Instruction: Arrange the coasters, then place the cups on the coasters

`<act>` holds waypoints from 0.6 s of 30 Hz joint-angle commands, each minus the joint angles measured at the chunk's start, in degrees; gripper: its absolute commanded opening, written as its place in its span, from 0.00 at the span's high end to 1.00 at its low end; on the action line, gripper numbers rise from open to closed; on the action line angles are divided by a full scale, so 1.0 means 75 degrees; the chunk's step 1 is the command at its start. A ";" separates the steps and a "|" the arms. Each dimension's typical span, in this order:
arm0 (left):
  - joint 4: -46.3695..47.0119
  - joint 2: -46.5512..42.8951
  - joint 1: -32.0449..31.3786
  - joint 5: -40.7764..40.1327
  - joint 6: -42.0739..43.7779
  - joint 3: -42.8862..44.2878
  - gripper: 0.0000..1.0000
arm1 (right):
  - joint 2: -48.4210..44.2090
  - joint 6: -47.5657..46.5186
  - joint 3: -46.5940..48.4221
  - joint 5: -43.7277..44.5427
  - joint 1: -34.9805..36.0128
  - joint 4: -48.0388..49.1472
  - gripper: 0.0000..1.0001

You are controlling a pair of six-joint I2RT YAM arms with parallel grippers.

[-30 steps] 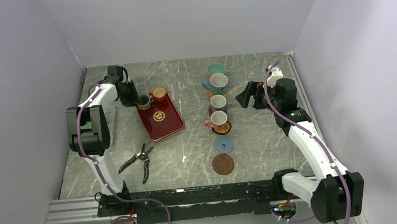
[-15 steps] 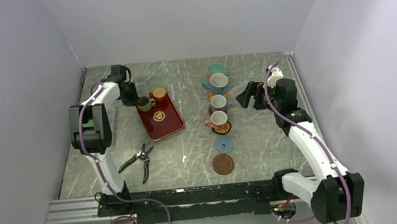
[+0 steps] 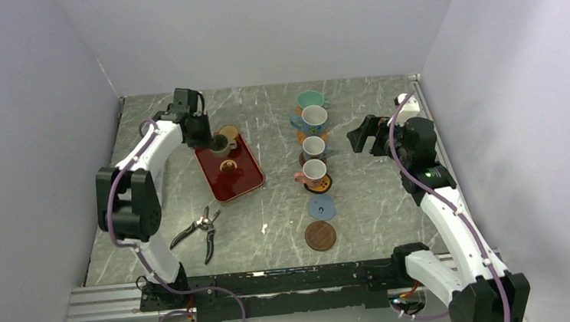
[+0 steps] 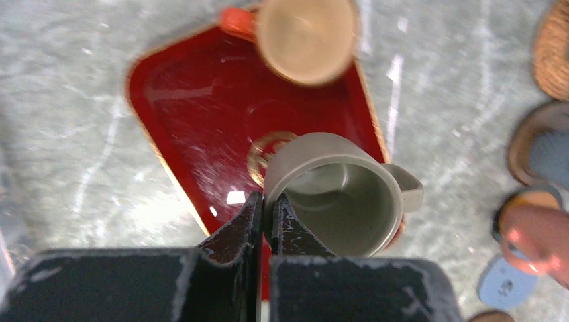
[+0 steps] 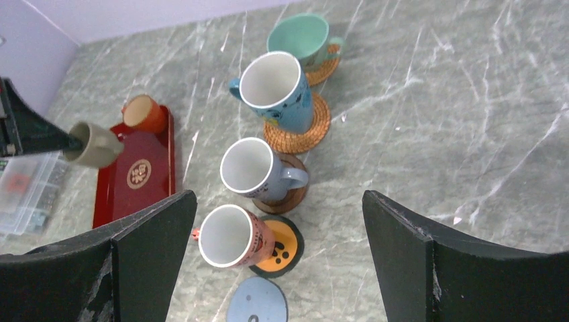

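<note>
My left gripper [image 4: 267, 208] is shut on the rim of the olive cup [image 4: 335, 194], one finger inside and one outside, and holds it above the red tray [image 4: 194, 100]. The orange-brown cup [image 4: 307, 37] stands at the tray's far end. In the middle of the table the teal cup [image 3: 310, 98], blue cup [image 3: 314, 116], grey-white cup [image 3: 312, 146] and pink-handled cup [image 3: 313, 171] each sit on a coaster in one column. A blue coaster [image 3: 320, 207] and a dark brown coaster [image 3: 320, 236] lie bare below them. My right gripper [image 3: 358, 136] hangs open to the right of the column, holding nothing.
Pruning shears [image 3: 199, 231] lie on the table below the tray. Walls close in the table on the left, far and right sides. A clear plastic box [image 5: 27, 191] shows left of the tray.
The left gripper closed on the olive cup's rim and carried it right from the tray's left edge to over the tray. The right arm drew back slightly to the right.
</note>
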 commanded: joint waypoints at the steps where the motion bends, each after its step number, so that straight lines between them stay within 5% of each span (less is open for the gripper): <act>1: -0.0302 -0.0937 -0.0626 -0.0287 -0.0507 -0.0445 0.97 | -0.0244 -0.0032 -0.0101 0.0424 0.0018 0.0449 0.00; 18: -0.1159 -0.1861 -0.4307 -0.1516 -0.2845 -0.1179 0.97 | -0.0129 -0.0005 -0.0171 0.0325 0.0017 0.0443 0.00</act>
